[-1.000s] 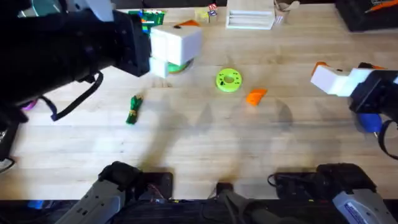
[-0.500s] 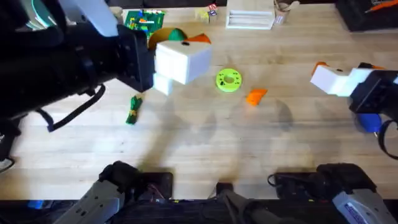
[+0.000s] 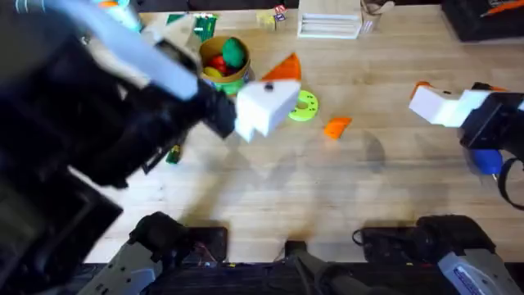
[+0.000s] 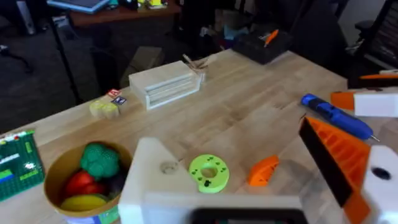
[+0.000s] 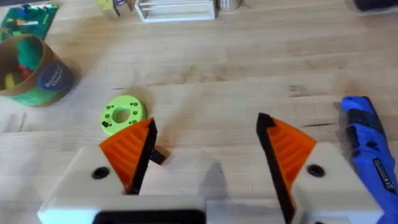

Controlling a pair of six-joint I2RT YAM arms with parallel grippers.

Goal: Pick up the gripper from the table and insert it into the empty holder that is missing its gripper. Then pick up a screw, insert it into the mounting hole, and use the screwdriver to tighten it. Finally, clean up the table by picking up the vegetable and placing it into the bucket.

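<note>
Two arms: the left gripper (image 3: pixel 274 98), one finger bare, hovers apart and empty near the bucket (image 3: pixel 223 59); the orange gripper (image 3: pixel 336 126) lies at its four o'clock. Right gripper (image 5: pixel 205 158) spread, empty.

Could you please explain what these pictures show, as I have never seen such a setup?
These are two robot arms at a wooden table. One picture looks down from overhead; the other two come from a camera on each wrist, with that arm's own fingers at the bottom. The big dark blur overhead is the left arm, close under the camera. The left gripper is open and empty; one finger has an orange pad, the other, the holder, is bare white. The right gripper is open and empty too, with both pads. On the table lie an orange wedge, a green disc, a blue screwdriver, a small green vegetable and a bucket of toy food.
</note>
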